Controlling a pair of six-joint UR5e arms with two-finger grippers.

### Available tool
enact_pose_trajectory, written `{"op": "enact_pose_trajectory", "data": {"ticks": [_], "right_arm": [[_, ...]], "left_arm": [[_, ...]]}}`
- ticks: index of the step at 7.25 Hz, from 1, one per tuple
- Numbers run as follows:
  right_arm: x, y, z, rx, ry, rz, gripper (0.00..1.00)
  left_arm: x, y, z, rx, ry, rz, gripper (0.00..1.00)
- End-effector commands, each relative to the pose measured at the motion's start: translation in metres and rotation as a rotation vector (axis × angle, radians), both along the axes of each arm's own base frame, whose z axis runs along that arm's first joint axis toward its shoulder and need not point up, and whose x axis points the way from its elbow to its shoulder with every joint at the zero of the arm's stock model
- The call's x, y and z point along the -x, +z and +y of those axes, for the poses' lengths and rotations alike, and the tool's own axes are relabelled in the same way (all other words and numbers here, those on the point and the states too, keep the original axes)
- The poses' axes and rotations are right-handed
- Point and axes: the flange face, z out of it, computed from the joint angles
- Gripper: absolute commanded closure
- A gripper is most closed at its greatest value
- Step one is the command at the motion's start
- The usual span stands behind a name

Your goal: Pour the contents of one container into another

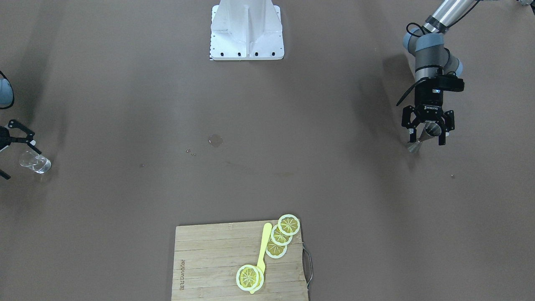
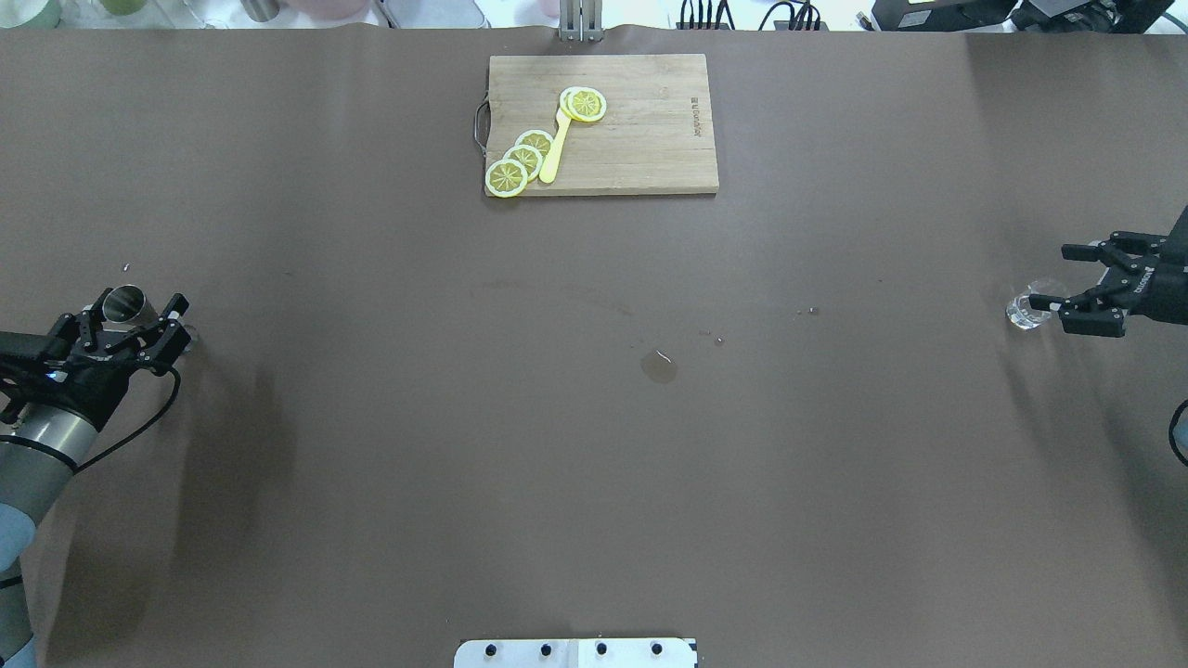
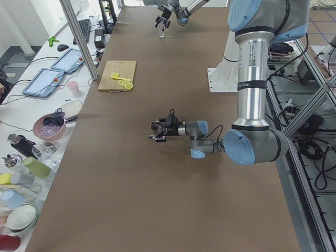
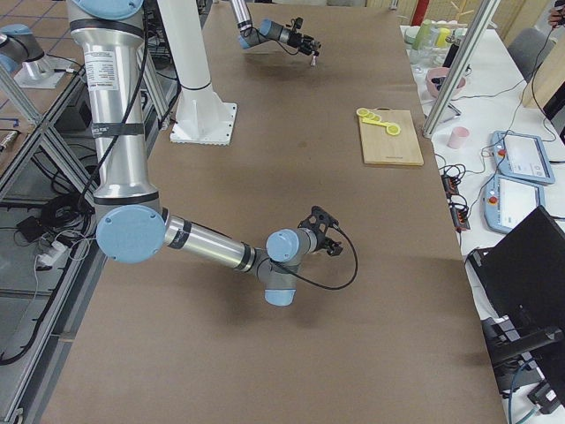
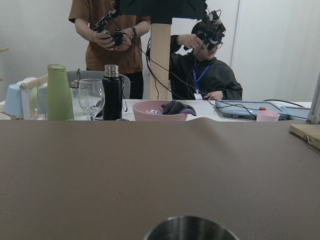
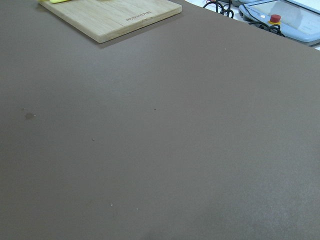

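Front-facing view: the table (image 1: 355,196) is covered in matte brown. At its right side the left gripper (image 1: 426,140) hangs with its two black fingers spread on either side of one shiny metal cup (image 1: 422,138), not visibly pressing on it. At the left edge the right gripper (image 1: 21,163), partly cut off, also has its fingers spread, with one clear glass (image 1: 35,162) between them on the table. A slatted wooden cutting board (image 1: 209,251) with a wire handle carries one yellow plastic utensil (image 1: 263,246) and round lemon slices (image 1: 281,235): three overlapping in a row, at least one more at the utensil's end. One small wet patch (image 1: 215,140) with a few droplets beside it marks the table's middle, and a white base plate (image 1: 246,31) sits at the far edge.

Overhead view: the cup stands nearer one finger, with a gap to the other. The glass is beside one fingertip. The two containers are well apart, at opposite ends, with the wet patch between them.

Side views: both grippers are too small to judge.

Left wrist view: the cup's round steel rim shows at the bottom edge. Beyond the table are two people (image 5: 112,35), a pink bowl (image 5: 161,110), a black flask (image 5: 112,92) and a wine glass (image 5: 91,97).

Right wrist view: brown table and a corner of the board.
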Motion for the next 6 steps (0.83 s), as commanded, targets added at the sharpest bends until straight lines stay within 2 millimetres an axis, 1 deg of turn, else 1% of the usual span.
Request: {"op": "enact_pose_trajectory", "data": {"ticks": [1,3,4,5,6], "right_arm": [[0.007,0.000,0.002,0.005,-0.008,-0.003,0.02],[0.019,0.002,0.008,0.010,-0.034,-0.001,0.02],[0.023,0.008,0.009,0.022,-0.037,0.007,0.02],[0.026,0.011,0.010,0.026,-0.033,0.013,0.05],[0.029,0.012,0.011,0.027,-0.030,0.016,0.14]], "left_arm": [[-0.003,0.009,0.003,0.004,-0.014,-0.016,0.07],[-0.006,0.010,0.005,0.004,-0.008,-0.017,0.08],[-0.006,0.011,0.005,0.005,-0.008,-0.017,0.11],[-0.009,0.013,0.008,0.007,-0.001,-0.022,0.12],[-0.012,0.012,0.007,0.007,0.001,-0.022,0.12]]}}
